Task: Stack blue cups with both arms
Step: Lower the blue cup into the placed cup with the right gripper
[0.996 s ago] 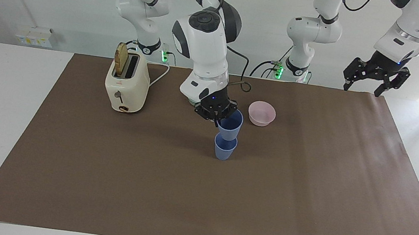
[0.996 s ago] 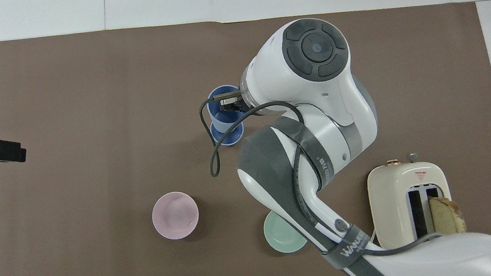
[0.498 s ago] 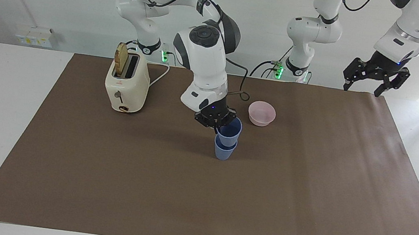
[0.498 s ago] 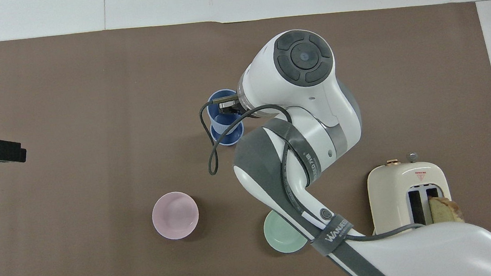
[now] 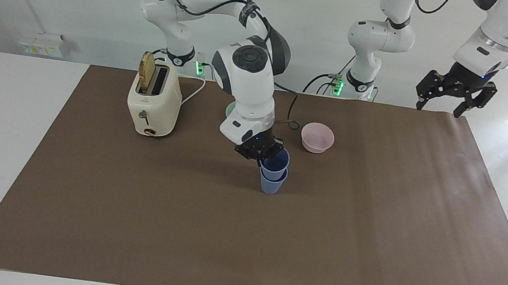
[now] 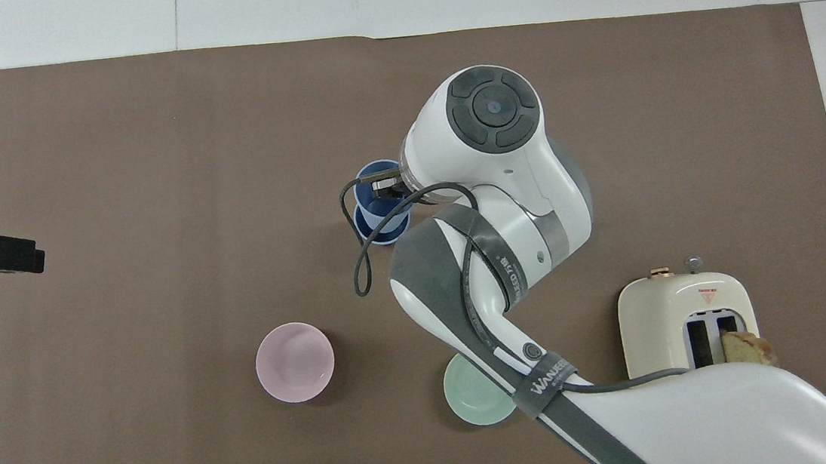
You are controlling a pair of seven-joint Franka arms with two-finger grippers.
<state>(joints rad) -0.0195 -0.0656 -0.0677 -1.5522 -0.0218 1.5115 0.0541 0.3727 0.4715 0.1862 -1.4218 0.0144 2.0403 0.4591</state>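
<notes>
1. While the right gripper [image 5: 263,155] pinches the rim of the upper matte periwinkle-blue tapered plastic cup [image 5: 276,161], facing view shows that cup partly nested in the matching lower blue cup [image 5: 271,183], which stands mid-mat, farther from the robots than the pale pink round bowl [image 5: 317,137].
2. Same view: left gripper [image 5: 455,93] waits high over the mat's edge at its own end, fingers spread, holding nothing.
3. Overhead view: both cup rims overlap, the upper one offset toward the picture's top; right gripper [image 6: 382,186] sits on the upper rim.
4. Judgement: lower straight, keep the cup upright, release only once seated; sideways drag could topple the pair.
</notes>
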